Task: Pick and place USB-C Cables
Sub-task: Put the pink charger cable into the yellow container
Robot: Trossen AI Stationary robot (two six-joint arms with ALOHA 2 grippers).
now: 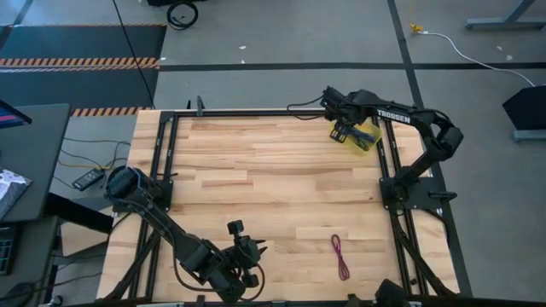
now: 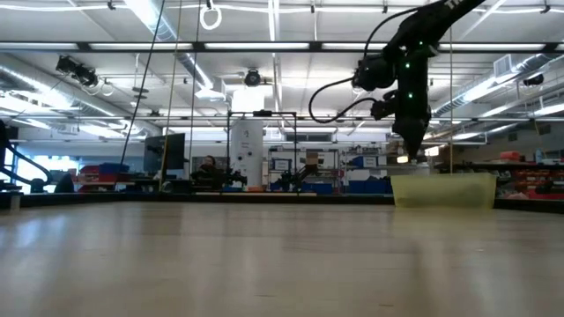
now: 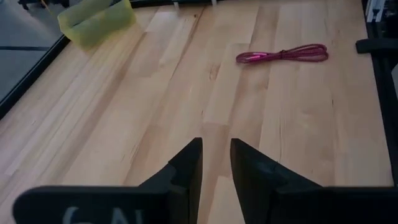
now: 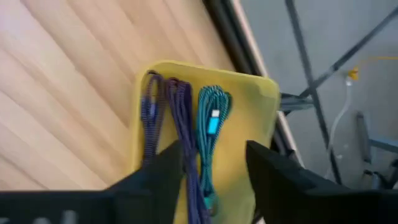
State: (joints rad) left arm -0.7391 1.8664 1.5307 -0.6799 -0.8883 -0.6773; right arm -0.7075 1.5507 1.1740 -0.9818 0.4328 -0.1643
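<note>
A yellow tray (image 1: 368, 143) sits at the table's far right corner. In the right wrist view the tray (image 4: 249, 106) holds three cable bundles side by side: dark blue-purple (image 4: 149, 112), violet (image 4: 179, 118) and teal (image 4: 212, 121). My right gripper (image 4: 217, 171) hovers open just above the tray (image 2: 441, 189), pointing down, its fingers either side of the teal bundle's end. The maroon cable (image 1: 341, 256) lies flat on the table near the near right side, also in the left wrist view (image 3: 283, 55). My left gripper (image 3: 216, 158) waits near the near edge, slightly open. No green cable shows.
A black frame rail (image 1: 388, 170) runs along the table's right side beside the tray and the right arm's base. Bare wood lies between the maroon cable and the tray. The left arm (image 1: 171, 230) stretches along the near left part of the table.
</note>
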